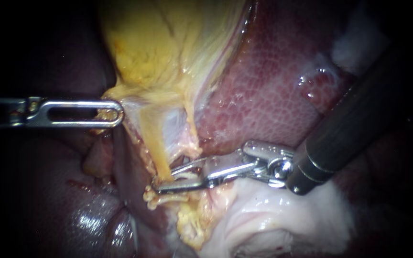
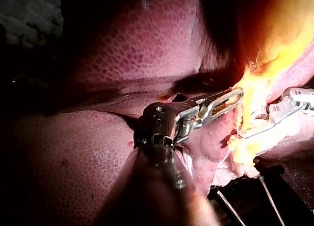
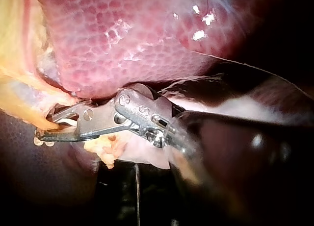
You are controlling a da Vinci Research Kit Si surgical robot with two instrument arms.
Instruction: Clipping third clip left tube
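The left instrument point(image 1: 114, 113) grips the lower edge of the gallbladder point(image 1: 168, 48), jaws closed on it. Just right of that, the left tube point(image 1: 153, 145) runs down between the narrowly parted jaws of the right instrument point(image 1: 164, 180), near their tips.

liver point(image 1: 273, 86): dk red w/ fine pale mesh
gallbladder point(image 1: 168, 43): yellow, orangey patches
tube point(image 1: 155, 148): yellow-tan
left instrument point(image 1: 115, 113): silver
right instrument point(image 1: 164, 179): silver tip, dk grey shaft
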